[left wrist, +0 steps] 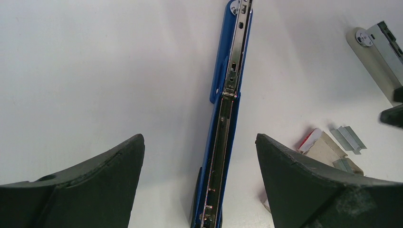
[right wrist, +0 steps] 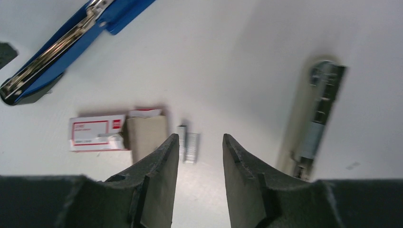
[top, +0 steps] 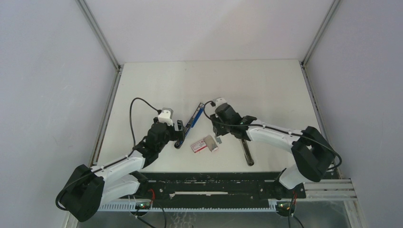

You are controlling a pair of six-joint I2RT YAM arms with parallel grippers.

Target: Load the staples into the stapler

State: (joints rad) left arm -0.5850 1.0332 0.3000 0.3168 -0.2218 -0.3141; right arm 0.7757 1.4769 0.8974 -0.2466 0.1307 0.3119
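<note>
A blue stapler lies swung open on the table, its metal staple channel facing up; it also shows in the right wrist view. My left gripper is open, its jaws either side of the stapler's near end without touching it. The red-and-white staple box with its grey tray lies to the stapler's right. Loose silver staple strips lie beside the tray, also in the left wrist view. My right gripper is closing and empty just above the strips.
A second, cream and dark stapler lies open to the right of the staples, also seen in the left wrist view. White walls enclose the table on three sides.
</note>
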